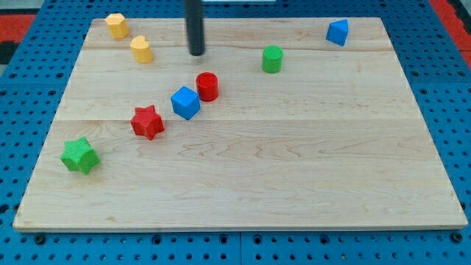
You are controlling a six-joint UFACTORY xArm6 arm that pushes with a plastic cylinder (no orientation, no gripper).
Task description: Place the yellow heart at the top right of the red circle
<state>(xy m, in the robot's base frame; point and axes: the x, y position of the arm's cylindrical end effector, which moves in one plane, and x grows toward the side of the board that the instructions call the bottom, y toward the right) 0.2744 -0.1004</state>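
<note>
The yellow heart [141, 50] lies near the board's top left. The red circle [207, 86] sits below and to the right of it, touching the blue cube [185, 102]. My tip [196, 54] stands on the board between them, to the right of the yellow heart and just above the red circle, touching neither.
A yellow hexagon [116, 25] is at the top left corner. A red star [147, 122] and a green star [79, 155] lie at the left. A green cylinder [272, 59] and a blue block [338, 32] sit at the top right. The wooden board [294, 169] ends in blue pegboard.
</note>
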